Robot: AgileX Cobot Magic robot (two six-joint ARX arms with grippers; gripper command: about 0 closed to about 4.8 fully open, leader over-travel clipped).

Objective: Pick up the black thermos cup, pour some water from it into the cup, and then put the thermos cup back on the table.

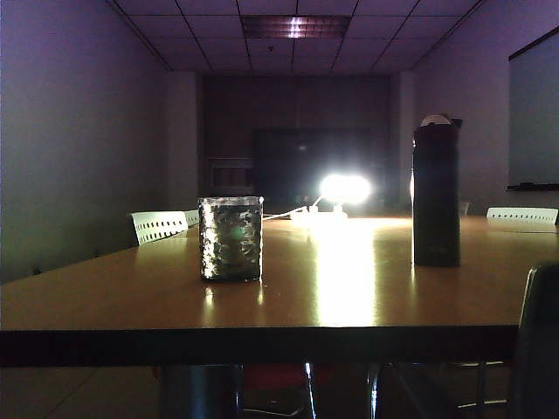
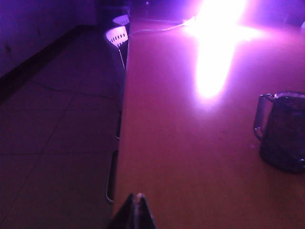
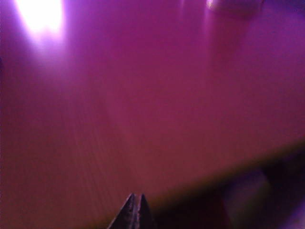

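On table [image 1: 349, 288], thermos [image 1: 436, 194], glass cup [image 1: 231, 238] apart, left pincer [image 2: 137, 202], right pincer [image 3: 135, 202] seemingly closed, empty.

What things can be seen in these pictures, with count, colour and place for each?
thermos cup: one, black with pale lid, upright on the table at right.
cup: one, clear crinkly glass, upright on the table left of the middle, apart from the thermos cup.
table: one, orange-brown top, dark edge.
lamp: one, bright white, far end of the table.
chairs: white, perforated backs, along the table's sides.
left end effector: one, dark, shut, at the table's near edge.
right end effector: one, dark, shut, over the table's near edge.
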